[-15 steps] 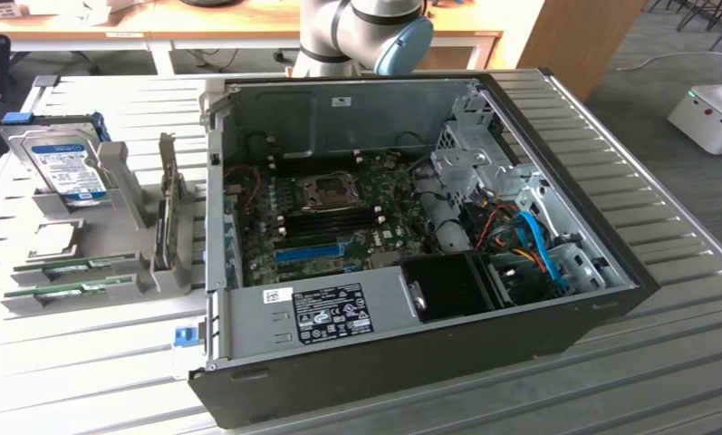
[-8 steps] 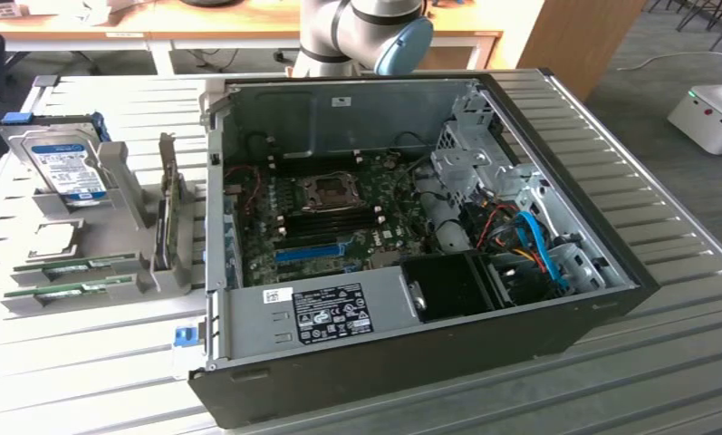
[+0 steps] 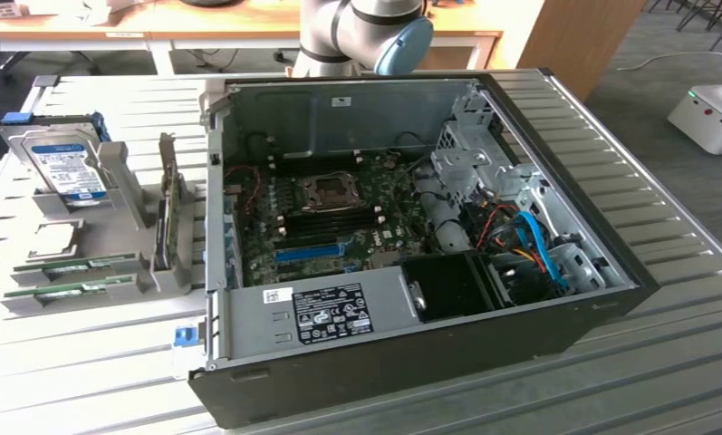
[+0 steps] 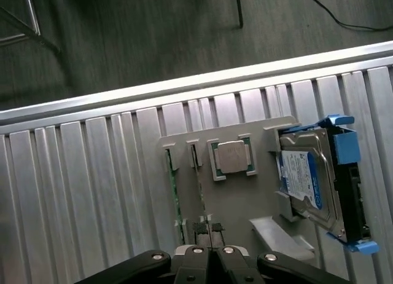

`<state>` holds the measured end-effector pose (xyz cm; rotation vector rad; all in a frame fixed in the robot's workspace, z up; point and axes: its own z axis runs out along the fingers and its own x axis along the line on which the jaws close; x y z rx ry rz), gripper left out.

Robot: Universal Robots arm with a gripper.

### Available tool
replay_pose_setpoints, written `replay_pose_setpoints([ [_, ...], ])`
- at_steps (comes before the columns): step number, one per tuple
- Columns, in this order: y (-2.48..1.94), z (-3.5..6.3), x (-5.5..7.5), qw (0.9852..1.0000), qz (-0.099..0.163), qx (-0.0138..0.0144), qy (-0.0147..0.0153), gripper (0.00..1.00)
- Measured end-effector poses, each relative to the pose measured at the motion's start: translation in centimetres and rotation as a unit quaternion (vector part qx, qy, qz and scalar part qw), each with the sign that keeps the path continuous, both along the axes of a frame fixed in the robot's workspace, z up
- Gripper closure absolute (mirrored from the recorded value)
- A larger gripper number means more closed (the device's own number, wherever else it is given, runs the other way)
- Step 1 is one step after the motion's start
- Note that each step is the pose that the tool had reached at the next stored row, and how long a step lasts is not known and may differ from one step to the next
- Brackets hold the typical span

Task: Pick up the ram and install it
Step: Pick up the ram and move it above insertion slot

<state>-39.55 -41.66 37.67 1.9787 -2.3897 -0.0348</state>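
Two thin green ram sticks lie side by side in the grey holder [image 3: 46,308] at the exterior view's left, one [image 3: 85,265] just behind the other [image 3: 71,290]. In the wrist view the holder [image 4: 236,198] is seen from above, with the green edge of a ram stick [image 4: 172,189] in its slot. My gripper [image 4: 207,227] hangs above the holder's near end, fingers [image 4: 199,227] shut together with nothing between them. The open computer case [image 3: 397,362] shows the motherboard and its dark memory slots [image 3: 331,216].
The holder also carries a silver hard drive with a blue label [image 3: 64,168], a square processor chip [image 4: 232,157] and an upright card [image 3: 168,208]. Inside the case are a blue slot [image 3: 310,251], cables and a drive cage. The ribbed metal table [image 3: 650,299] surrounds everything.
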Motion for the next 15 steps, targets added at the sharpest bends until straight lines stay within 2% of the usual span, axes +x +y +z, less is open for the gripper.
replay_pose_setpoints([
  [7,0.0,-0.02,0.0,0.9993,0.038,0.0,0.0,0.89],
  [15,0.0,-0.04,0.0,0.9972,0.075,0.0,0.0,0.89],
])
